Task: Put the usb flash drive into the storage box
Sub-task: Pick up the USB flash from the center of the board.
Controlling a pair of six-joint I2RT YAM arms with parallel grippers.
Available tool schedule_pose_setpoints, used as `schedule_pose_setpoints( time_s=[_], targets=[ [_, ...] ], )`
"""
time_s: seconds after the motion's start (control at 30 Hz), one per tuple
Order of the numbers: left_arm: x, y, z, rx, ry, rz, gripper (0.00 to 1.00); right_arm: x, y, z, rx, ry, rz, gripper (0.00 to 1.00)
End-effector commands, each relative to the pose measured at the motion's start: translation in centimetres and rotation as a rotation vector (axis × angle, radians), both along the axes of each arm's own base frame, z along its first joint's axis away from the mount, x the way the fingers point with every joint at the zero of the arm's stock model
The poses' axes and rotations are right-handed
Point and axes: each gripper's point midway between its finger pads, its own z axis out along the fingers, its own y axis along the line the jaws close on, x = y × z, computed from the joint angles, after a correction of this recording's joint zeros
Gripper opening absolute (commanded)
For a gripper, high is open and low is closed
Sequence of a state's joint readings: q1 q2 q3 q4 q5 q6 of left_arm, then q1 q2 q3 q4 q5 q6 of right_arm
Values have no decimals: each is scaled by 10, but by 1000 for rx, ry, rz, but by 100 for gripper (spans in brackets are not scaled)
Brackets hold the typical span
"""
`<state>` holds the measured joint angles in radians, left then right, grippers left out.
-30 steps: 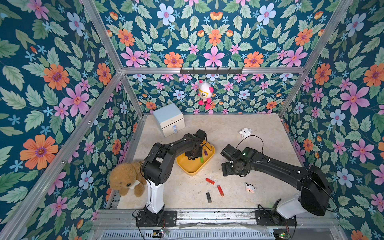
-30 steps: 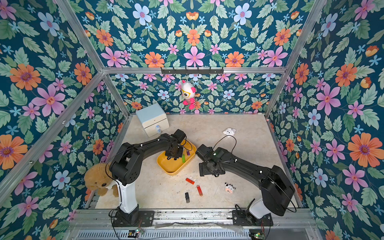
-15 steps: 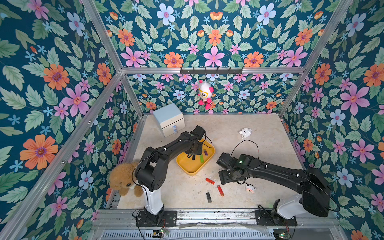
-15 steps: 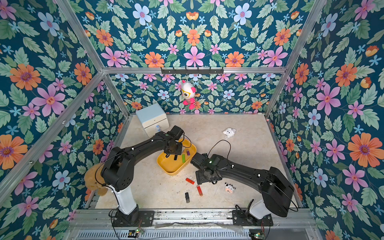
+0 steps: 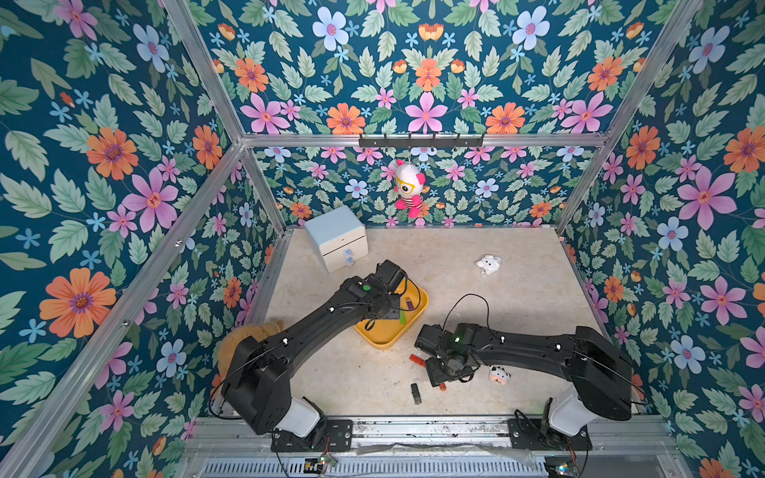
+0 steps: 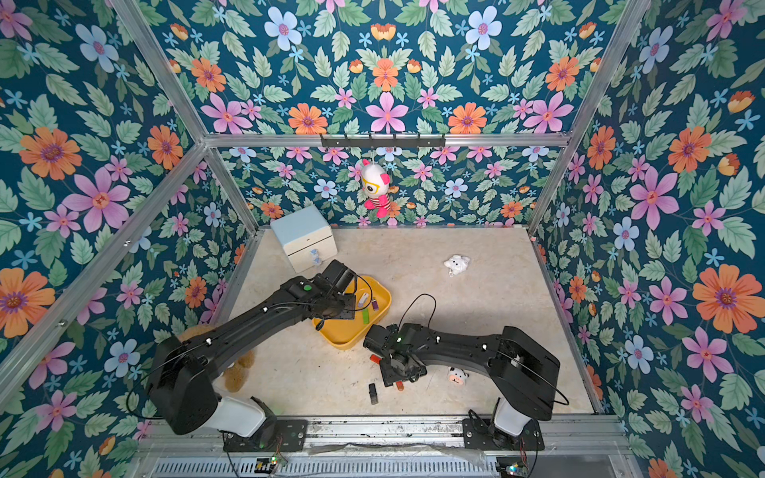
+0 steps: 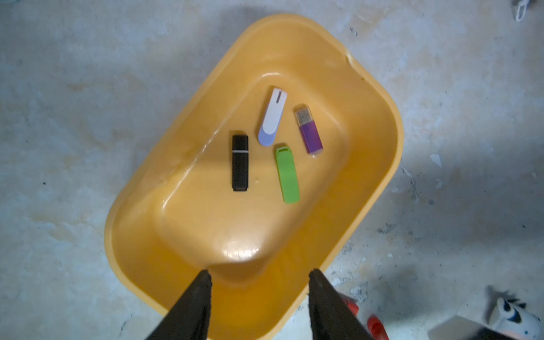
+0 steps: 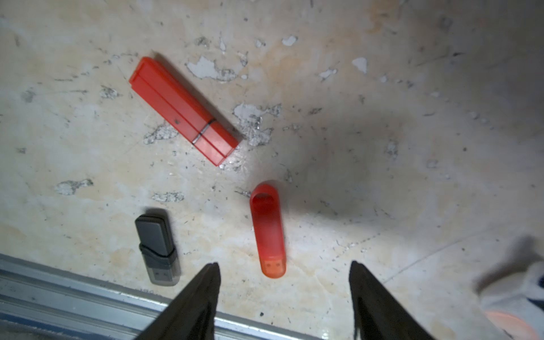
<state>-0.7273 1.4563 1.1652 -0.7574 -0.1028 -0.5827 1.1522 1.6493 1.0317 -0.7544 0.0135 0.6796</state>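
Likely pickup step — right gripper (image 8: 284, 265) wide, empty, over the rounded red flash drive (image 8: 268, 226) on the floor (image 8: 382, 117) near the storage box (image 7: 379, 182), left gripper (image 7: 259, 272) parted, empty, above that box — next: lowering astride, closing.

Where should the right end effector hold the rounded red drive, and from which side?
Grip the rounded red drive across its narrow width at mid-body, descending from above: it lies flat on the table, long sides free, nothing touching it.
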Motion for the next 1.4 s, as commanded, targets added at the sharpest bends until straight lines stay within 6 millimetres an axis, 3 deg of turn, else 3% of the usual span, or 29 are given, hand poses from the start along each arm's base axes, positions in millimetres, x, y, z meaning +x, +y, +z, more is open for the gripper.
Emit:
schedule_pose_setpoints(
  time_s=[0.0, 0.23, 0.53, 0.87, 1.1, 1.37],
  targets=[
    [-22, 7, -1, 14, 6, 47, 57, -4, 5, -12, -10, 15, -10, 68],
    [-59, 27, -10, 8, 21, 92, 57, -5, 8, -24, -16, 22, -16, 57],
    [-81, 35, -13, 19, 41, 95, 57, -2, 10, -30, -32, 15, -15, 45],
    [-111, 33, -30, 17, 75, 97, 57, -3, 11, -33, -37, 22, -11, 25],
    [-127, 28, -40, 19, 95, 91, 57, -3, 9, -34, -48, 23, -14, 0],
    [-139, 19, -48, 17, 116, 77, 58, 6, -1, -21, -66, -29, -65, 0]
  ],
)
